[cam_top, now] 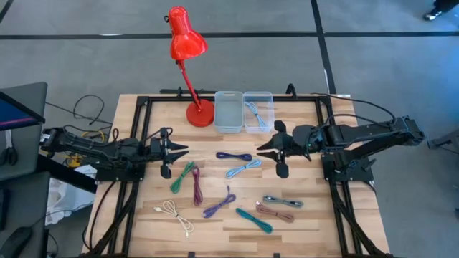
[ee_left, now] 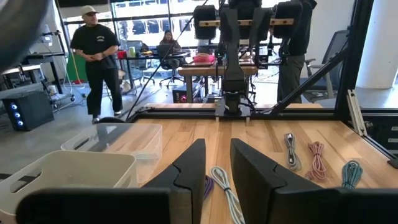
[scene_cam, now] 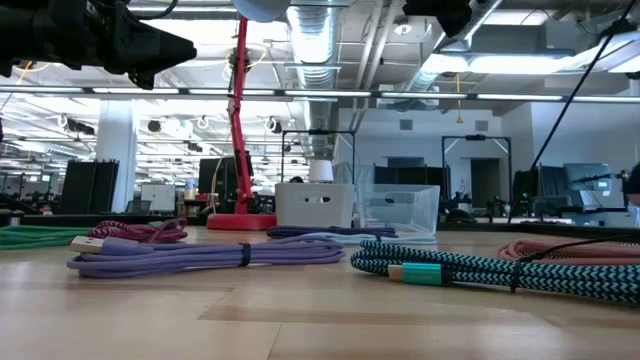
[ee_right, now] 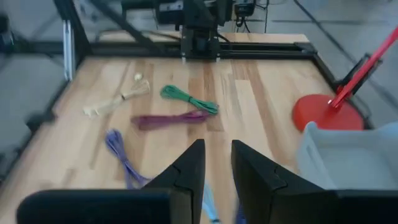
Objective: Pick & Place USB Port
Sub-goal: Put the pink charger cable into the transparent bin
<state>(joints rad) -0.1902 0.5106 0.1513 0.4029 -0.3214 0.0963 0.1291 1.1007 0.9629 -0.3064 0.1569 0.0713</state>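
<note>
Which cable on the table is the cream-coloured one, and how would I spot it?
Start at the red desk lamp at the table's far edge, then go to the near edge on the left arm's side. There lies the cream cable, beside a purple cable; it is the only pale, off-white one among coloured cables.

In the right wrist view the white bin (ee_right: 348, 158) beside the jaws is cut off by the picture's edge, and the light-blue cable (ee_right: 210, 208) just ahead of the jaw gap is blurred and half hidden by the fingers (ee_right: 186, 171). In the left wrist view the purple cable (ee_left: 208, 185) between the jaws shows only as a sliver. The connector types on the cables are too small to tell in the high view, and the contents of the clear bin (cam_top: 258, 111) are hard to make out.
</note>
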